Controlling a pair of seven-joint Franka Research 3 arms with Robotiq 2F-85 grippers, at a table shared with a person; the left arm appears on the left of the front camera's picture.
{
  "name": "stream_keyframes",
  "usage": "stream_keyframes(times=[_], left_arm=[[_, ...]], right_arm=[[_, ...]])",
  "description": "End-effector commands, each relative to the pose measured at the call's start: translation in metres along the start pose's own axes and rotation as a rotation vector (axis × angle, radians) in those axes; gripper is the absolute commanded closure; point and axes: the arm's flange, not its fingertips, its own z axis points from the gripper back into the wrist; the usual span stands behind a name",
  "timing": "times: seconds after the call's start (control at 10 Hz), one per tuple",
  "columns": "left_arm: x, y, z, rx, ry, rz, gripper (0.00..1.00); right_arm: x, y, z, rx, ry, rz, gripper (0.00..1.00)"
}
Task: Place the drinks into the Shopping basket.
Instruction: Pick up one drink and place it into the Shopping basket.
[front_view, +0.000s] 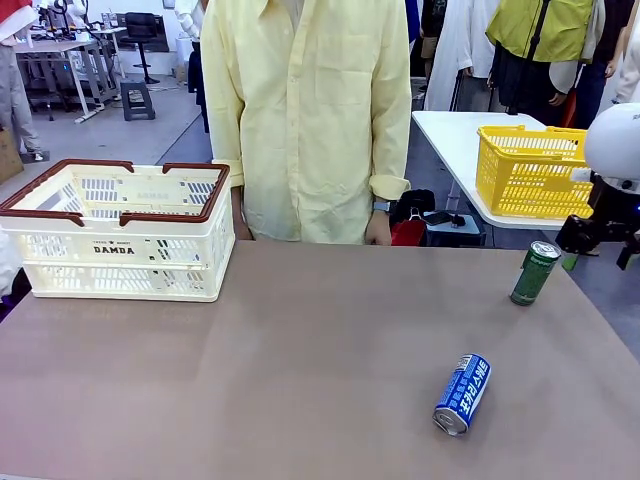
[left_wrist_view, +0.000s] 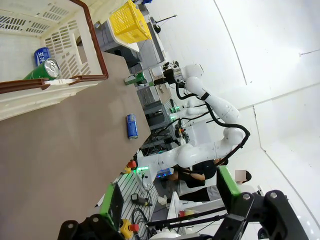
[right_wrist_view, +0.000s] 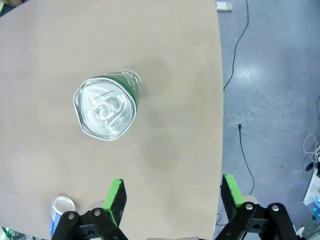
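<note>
dark green slim metal drink can (right_wrist_view: 105, 107) stands upright on the worktop (right_wrist_view: 45, 45), below and just ahead of my right end effector (right_wrist_view: 173, 197), offset sideways from its wide-open, empty jaws.

Front cam faces across table (front_view: 300, 350); right wrist looks down close on dark green can (right_wrist_view: 106, 107), front's 3 o'clock; left wrist rolled sideways.

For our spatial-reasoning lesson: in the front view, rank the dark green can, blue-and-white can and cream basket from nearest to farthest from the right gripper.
1. The dark green can, standing just beside the right gripper.
2. The blue-and-white can, lying on its side, nearer the camera.
3. The cream basket, at the picture's far left.
</note>
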Motion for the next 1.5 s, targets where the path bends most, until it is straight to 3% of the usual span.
stream_keyframes(times=[0.0, 0.4, 0.8, 1.0, 1.4], left_arm=[[-0.001, -0.003, -0.001, -0.003, -0.001, -0.002, 0.0], [-0.001, -0.003, -0.001, -0.003, -0.001, -0.002, 0.0], [-0.001, -0.003, -0.001, -0.003, -0.001, -0.002, 0.0], [-0.001, -0.003, -0.001, -0.003, -0.001, -0.002, 0.0], [-0.001, -0.003, -0.001, -0.003, -0.001, -0.002, 0.0]], right_arm=[[0.005, 0.012, 0.002, 0.032, -0.038, -0.079, 0.0], [0.042, 0.024, 0.003, 0.113, -0.14, -0.234, 0.0], [0.067, 0.04, -0.024, 0.092, -0.129, -0.081, 0.0], [0.067, 0.046, -0.036, 0.07, -0.063, -0.059, 0.0], [0.066, 0.048, -0.042, 0.061, -0.049, -0.016, 0.0]])
